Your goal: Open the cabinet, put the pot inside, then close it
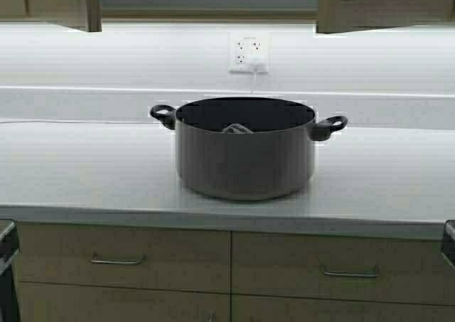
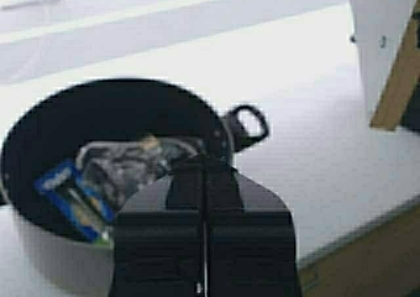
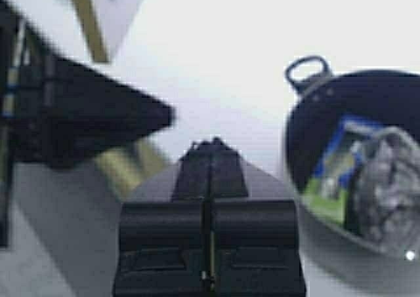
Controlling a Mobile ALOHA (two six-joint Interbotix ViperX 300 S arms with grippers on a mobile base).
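White countertop (image 1: 85, 165) below the cabinet (image 1: 387, 6), both doors ajar | pot (image 1: 245, 151) upright at counter centre, loop handles pointing left and right, dark grey, holding what may be packets | left gripper (image 2: 205, 172) and right gripper (image 3: 210, 154) above, fingers pressed together, empty.

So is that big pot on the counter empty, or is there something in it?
Not empty. The wrist views look down into the pot: a crumpled grey bundle and a blue packet lie inside.
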